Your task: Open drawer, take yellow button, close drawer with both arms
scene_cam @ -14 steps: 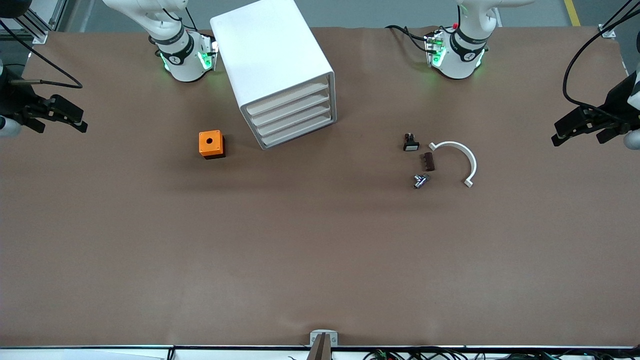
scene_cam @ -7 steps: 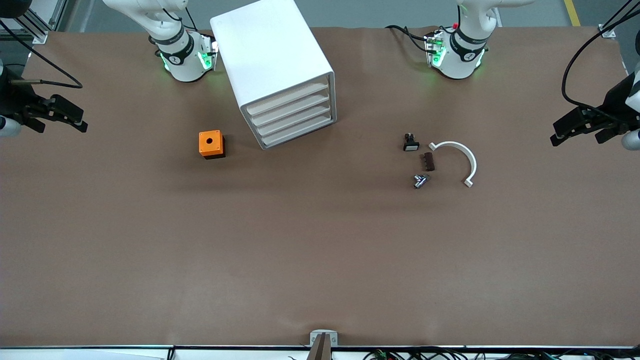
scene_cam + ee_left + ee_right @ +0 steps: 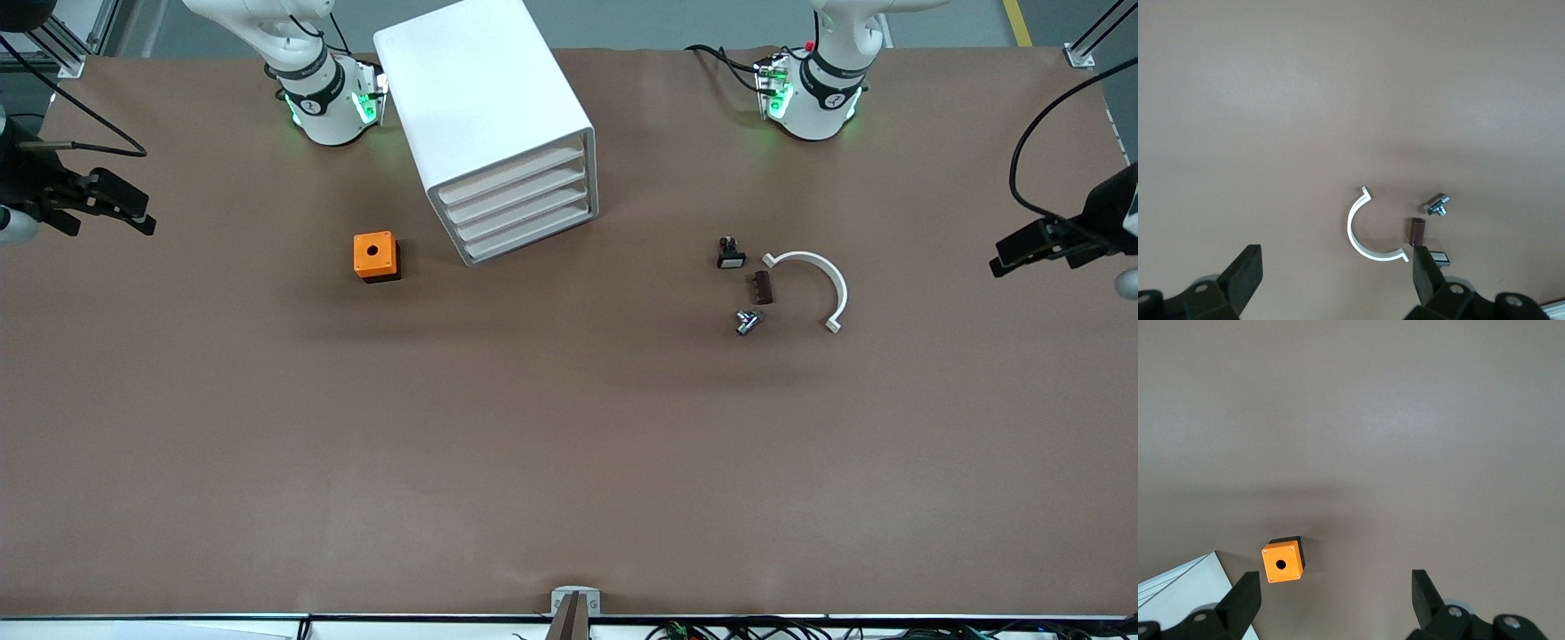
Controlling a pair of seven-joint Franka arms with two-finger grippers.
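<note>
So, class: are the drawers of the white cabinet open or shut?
Shut. All four drawer fronts of the white cabinet sit flush with its frame; none is pulled out.

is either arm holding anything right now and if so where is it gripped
Nothing is held. The left end effector is open over bare table near the white clip; the right end effector is open near the orange box.

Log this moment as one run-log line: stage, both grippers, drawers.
stage: pre-reach | left gripper: open, empty, over table's left-arm end | right gripper: open, empty, over right-arm end | drawer cabinet: all drawers shut | button: not visible
</note>
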